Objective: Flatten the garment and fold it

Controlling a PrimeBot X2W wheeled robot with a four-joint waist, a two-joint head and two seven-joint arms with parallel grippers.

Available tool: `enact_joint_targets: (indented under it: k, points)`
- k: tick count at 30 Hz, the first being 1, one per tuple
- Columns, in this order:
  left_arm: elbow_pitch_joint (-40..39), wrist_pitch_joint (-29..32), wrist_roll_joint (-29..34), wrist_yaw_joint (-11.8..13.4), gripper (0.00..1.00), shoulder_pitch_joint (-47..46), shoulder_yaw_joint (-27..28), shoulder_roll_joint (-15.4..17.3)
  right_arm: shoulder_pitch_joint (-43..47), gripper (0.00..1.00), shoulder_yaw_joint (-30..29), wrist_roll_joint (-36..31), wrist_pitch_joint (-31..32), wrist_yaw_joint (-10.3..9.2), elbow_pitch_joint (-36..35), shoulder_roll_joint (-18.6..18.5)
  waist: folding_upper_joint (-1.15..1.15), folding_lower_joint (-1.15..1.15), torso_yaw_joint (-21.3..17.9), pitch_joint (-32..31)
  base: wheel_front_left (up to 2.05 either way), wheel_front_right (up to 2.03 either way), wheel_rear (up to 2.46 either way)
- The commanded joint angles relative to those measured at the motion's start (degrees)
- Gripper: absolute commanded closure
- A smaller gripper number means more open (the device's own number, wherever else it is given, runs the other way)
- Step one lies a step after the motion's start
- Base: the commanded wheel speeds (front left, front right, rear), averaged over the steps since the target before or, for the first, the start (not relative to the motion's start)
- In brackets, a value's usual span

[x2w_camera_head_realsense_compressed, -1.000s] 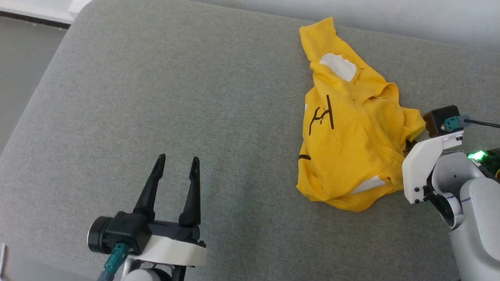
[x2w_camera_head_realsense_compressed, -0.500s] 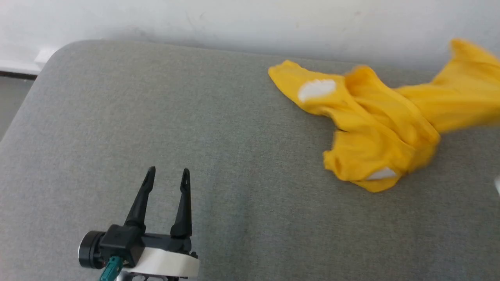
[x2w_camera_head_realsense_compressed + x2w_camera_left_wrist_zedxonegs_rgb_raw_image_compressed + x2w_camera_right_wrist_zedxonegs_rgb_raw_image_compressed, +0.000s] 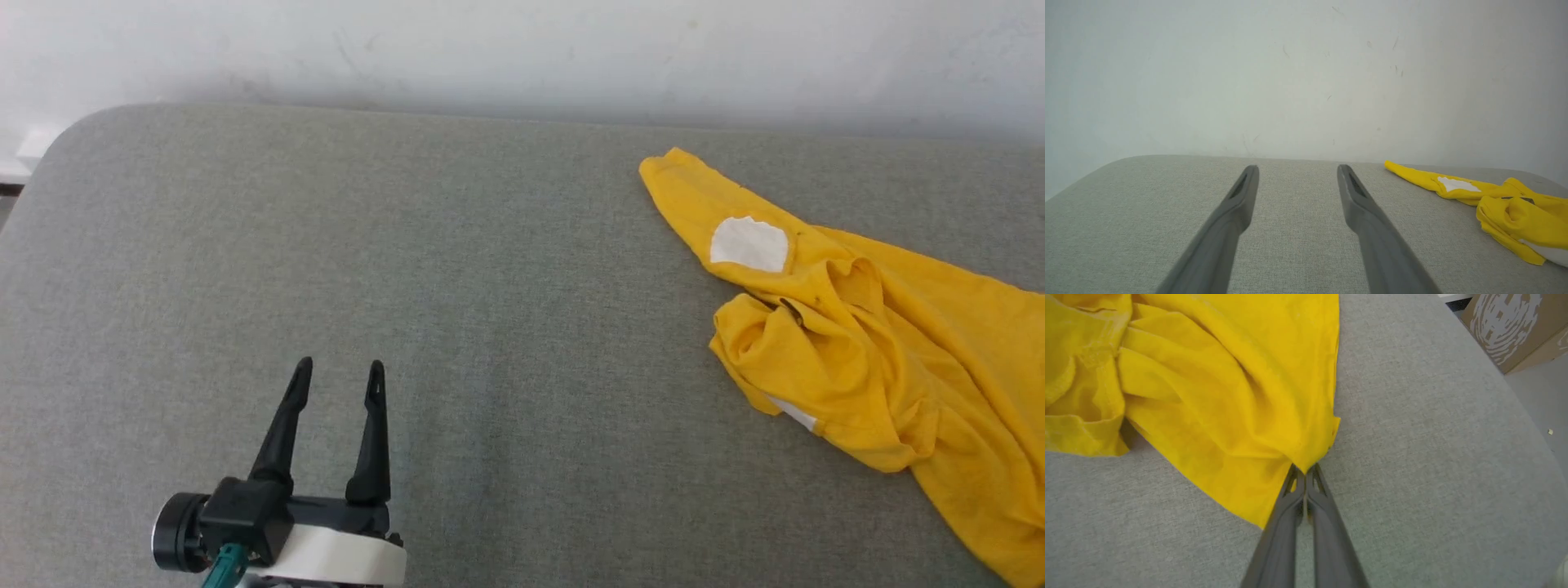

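The garment (image 3: 890, 343), a bright yellow T-shirt with a white patch, lies crumpled and stretched toward the lower right on the grey cushion (image 3: 457, 310). In the right wrist view my right gripper (image 3: 1305, 470) is shut on a corner of the garment (image 3: 1229, 388), whose fabric fans out from the fingertips across the cushion. My left gripper (image 3: 339, 374) hovers open over the cushion's near left, far from the shirt, with nothing between its fingers. In the left wrist view the garment (image 3: 1494, 196) lies to the right of the spread left gripper (image 3: 1298, 169).
A white wall (image 3: 522, 49) runs behind the cushion's far edge. The cushion's rounded corner (image 3: 57, 147) is at the far left. In the right wrist view a cardboard box (image 3: 1515, 326) stands on the floor beyond the cushion's edge.
The head camera has tilted up and shifted. The garment has been pulled out toward the right and now lies stretched but still bunched in the middle; the right arm has left the head view. The left gripper stays open.
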Motion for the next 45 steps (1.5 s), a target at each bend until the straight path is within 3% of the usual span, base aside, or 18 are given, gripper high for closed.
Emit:
enact_joint_targets:
  k: [1,8,14,21,30,31,32,40,45]
  points:
    - [0.2,-0.3,0.7,-0.7,0.00,0.0,0.1,0.1,-1.7,0.00,2.0,-0.5,-1.9,-0.03,1.3,0.0,0.01,0.00,-0.7,-0.8,0.00,0.00,0.00]
    - [0.8,-0.3,0.8,-0.7,0.00,0.4,-0.2,0.1,-5.9,0.00,7.2,-0.2,-3.4,-0.03,-1.2,0.0,0.01,0.00,-0.8,-2.3,0.00,0.00,0.00]
    - [0.8,-0.3,0.5,-0.5,0.00,0.6,-0.7,0.0,-9.4,0.00,12.7,-0.9,2.2,-0.03,-6.0,0.0,0.01,0.00,0.8,-2.9,0.00,0.00,0.00]
    - [1.1,-0.3,0.2,-0.2,0.00,0.5,-1.5,-0.1,-8.2,0.00,15.7,-2.1,12.2,-0.03,-3.6,0.0,0.01,0.00,4.4,-1.8,0.00,0.00,0.00]
    - [1.5,-0.3,-0.1,-0.6,0.00,0.3,-1.2,-0.1,-7.7,0.00,16.6,-2.5,11.9,-0.03,-0.9,0.0,0.01,0.00,6.8,-0.1,0.00,0.00,0.00]
    - [1.5,-0.3,0.0,-0.6,0.00,0.2,-1.2,-0.1,-7.9,0.81,16.9,-2.9,12.0,-0.03,-0.6,0.0,0.01,0.00,6.8,0.0,0.00,0.00,0.00]
    - [1.6,-0.3,0.0,-0.6,0.00,0.0,-1.2,-0.1,-8.1,1.00,17.0,-3.1,11.9,-0.03,-0.5,0.0,0.01,0.00,6.9,0.0,0.00,0.00,0.00]
    - [2.2,-0.3,0.2,-0.2,0.00,0.4,-1.1,-0.1,-12.0,1.00,19.6,-3.3,11.5,-0.03,-6.0,0.0,0.01,0.00,5.5,-2.6,0.00,0.00,0.00]
    - [1.9,-0.3,0.2,0.2,0.00,0.4,-0.7,-0.1,-19.5,1.00,29.0,-5.0,13.1,-0.03,-13.5,-0.6,0.01,0.00,4.8,-4.1,0.00,0.00,0.00]
